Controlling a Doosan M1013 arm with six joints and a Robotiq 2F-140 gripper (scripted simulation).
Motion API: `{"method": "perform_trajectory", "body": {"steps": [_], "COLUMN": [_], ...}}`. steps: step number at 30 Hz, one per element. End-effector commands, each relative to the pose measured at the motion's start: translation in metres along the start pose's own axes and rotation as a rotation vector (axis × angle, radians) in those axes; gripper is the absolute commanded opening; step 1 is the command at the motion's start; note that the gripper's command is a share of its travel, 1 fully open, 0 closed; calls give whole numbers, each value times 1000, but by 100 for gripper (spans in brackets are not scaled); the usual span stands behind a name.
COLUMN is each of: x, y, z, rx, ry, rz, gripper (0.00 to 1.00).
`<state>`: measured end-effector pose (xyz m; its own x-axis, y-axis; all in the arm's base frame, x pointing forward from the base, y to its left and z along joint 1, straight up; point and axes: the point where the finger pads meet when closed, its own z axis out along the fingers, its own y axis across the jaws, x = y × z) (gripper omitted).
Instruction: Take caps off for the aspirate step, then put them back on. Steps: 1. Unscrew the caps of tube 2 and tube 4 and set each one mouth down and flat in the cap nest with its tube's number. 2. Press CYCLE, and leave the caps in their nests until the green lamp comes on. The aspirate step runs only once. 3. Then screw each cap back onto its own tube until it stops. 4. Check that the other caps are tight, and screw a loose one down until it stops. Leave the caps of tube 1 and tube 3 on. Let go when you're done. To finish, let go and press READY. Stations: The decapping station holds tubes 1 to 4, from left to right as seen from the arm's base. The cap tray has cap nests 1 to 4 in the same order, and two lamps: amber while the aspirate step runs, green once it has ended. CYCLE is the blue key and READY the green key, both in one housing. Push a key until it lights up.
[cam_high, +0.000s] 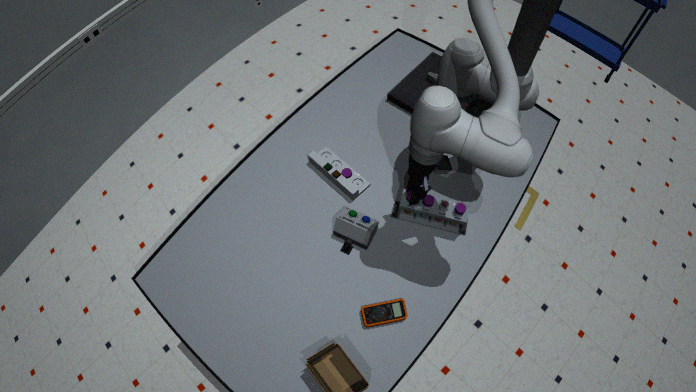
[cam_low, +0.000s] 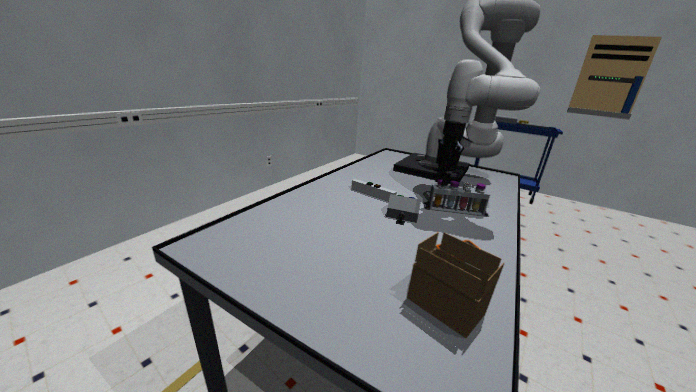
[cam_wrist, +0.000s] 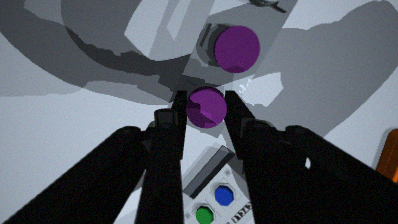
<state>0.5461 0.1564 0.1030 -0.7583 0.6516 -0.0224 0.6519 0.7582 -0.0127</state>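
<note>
The tube rack (cam_high: 432, 214) holds four tubes. My gripper (cam_high: 412, 196) stands upright over the tube at the rack's end nearest the key housing, and it is shut on that tube's purple cap (cam_wrist: 206, 107). I cannot tell whether the cap still sits on the tube. The neighbouring tube keeps its purple cap (cam_high: 428, 200), which also shows in the wrist view (cam_wrist: 236, 48). The third tube (cam_high: 443, 204) has no cap. The far tube is capped (cam_high: 460, 208). The cap tray (cam_high: 339, 171) holds one purple cap (cam_high: 346, 172) in a nest. Both lamps look dark.
The key housing (cam_high: 355, 225) with the green key (cam_high: 352, 213) and the blue key (cam_high: 366, 218) sits between the tray and the rack. An orange multimeter (cam_high: 384, 312) and a cardboard box (cam_high: 337, 368) lie farther along the table.
</note>
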Motion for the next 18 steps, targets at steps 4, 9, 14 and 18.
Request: {"method": "perform_trajectory", "body": {"steps": [4,9,14,18], "x": [0,0,0,0], "y": [0,0,0,0], "z": [-1,-1,-1,-1], "rx": [-13,-13,-13,-12], "ry": [19,19,19,20], "rz": [-82,-82,-81,2], "gripper": [30,41,41,41]}}
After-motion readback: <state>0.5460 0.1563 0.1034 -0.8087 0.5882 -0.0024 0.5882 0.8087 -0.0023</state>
